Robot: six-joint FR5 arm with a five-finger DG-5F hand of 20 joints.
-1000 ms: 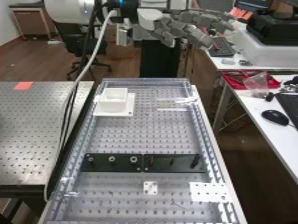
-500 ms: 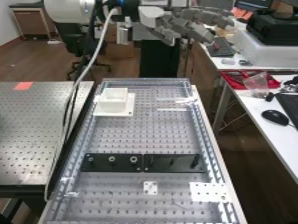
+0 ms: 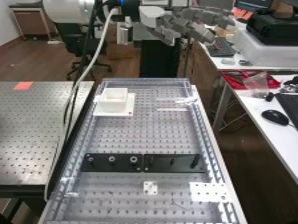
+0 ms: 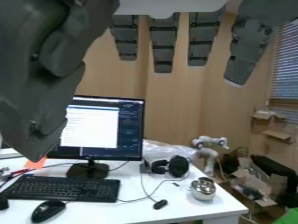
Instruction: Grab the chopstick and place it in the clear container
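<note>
Evidently, grasping comes first. The robot hand (image 3: 183,25) is spread, empty. It should descend toward the probable chopstick (image 3: 171,109) below

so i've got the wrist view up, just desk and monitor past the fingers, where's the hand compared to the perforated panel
Observer: In the high view, the hand appears above the far edge of the perforated panel, toward the right.
Operator: ok anything thin lying near that far end
Observer: Yes, pale thin strips lie to the right of a small white box. I can't tell whether one is the chopstick.
</note>
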